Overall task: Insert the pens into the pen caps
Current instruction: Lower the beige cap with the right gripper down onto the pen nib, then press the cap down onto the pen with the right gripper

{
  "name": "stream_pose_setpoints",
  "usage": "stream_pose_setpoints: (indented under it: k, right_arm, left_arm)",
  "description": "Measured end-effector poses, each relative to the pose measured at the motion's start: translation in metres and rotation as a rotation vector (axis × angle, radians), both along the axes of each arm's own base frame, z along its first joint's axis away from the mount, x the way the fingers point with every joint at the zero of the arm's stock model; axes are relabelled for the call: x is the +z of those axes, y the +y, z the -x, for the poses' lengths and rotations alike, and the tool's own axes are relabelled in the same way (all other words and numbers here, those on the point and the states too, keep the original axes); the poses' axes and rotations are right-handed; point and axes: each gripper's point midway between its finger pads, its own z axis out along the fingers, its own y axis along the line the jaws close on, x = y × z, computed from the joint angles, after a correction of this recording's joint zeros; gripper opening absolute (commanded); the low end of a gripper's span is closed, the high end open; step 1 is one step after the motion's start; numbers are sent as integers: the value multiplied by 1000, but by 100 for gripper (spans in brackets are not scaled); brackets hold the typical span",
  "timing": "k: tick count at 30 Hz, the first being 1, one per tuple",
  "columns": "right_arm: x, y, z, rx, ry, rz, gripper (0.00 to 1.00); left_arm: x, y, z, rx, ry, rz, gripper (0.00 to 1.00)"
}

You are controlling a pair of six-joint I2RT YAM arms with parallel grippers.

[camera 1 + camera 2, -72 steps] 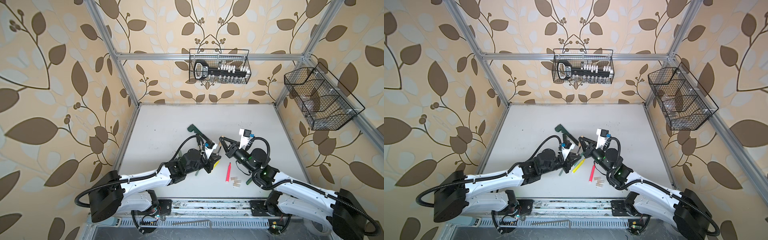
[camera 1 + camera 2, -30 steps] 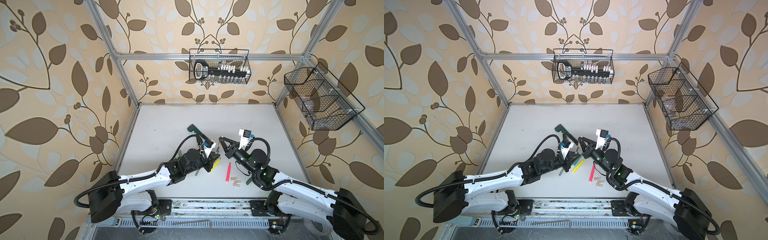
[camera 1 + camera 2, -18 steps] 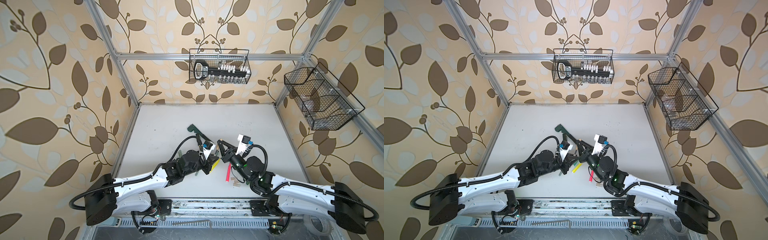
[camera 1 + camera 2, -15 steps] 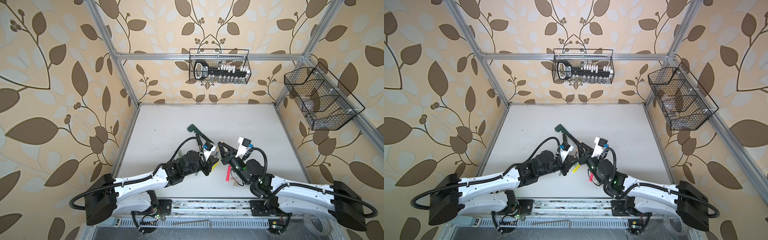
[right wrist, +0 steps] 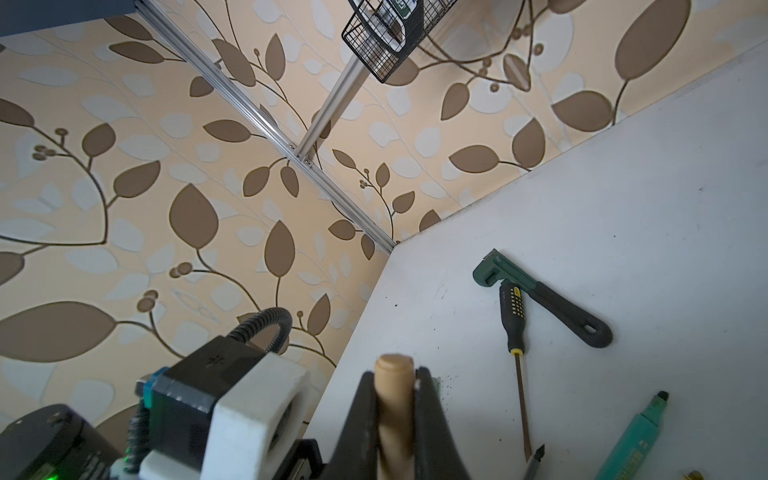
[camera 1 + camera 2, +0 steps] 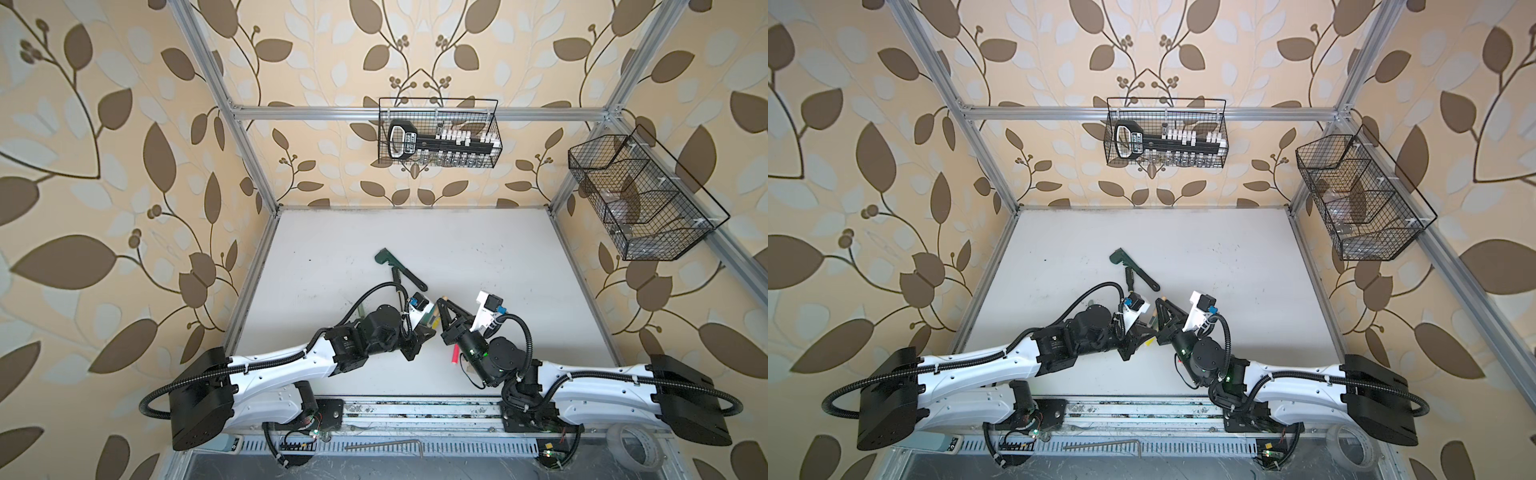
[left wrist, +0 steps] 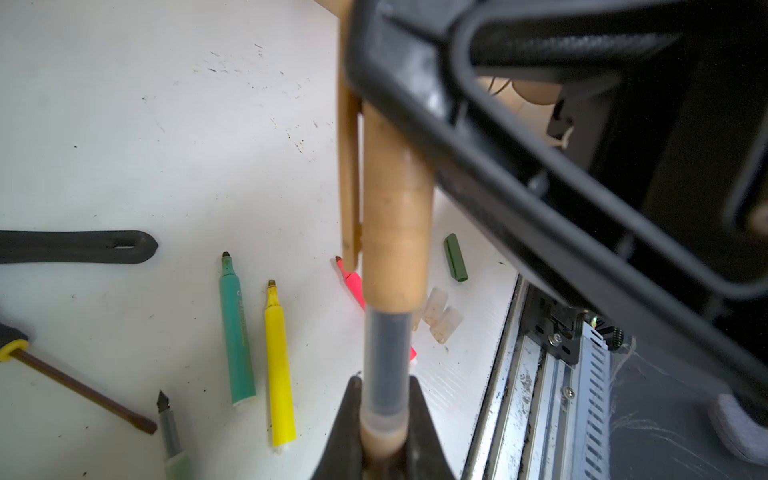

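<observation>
Capping step: gold-brown pen (image 7: 384, 353) and gold-brown cap (image 7: 395, 199) mated in line between the two tools, above the table (image 7: 124, 104).
The pen is clamped by its rear end in the left tool (image 7: 383, 388), jaws narrow on the barrel; its clear grey section shows between that tool and the cap mouth. The right tool (image 5: 395, 399) is closed narrow on the cap, whose rounded end projects past its tips. Both parts are judged light, stiff, smooth plastic; being round, they may slip in the jaws, so hold is best taken mid-body with the push straight along the axis. Whether the cap is fully seated cannot be told. Both arms reach low toward the middle, tools tip to tip.
</observation>
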Motion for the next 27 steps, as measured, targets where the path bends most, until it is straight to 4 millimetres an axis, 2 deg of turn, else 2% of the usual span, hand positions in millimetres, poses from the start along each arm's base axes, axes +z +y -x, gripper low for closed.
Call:
stream_pose_setpoints:
  k: [11,19,27]
  right_arm:
    - [4,-6,6,-14,10,-35,0]
    - [0,-10,15,-33,19,10,0]
    - [1,-3,-5,33,52,60,0]
  left_arm:
    - [4,-1,-1,0,-12,13,0]
    - [1,2,-1,6,-13,6,0]
    - [2,6,-10,58,-33,0,0]
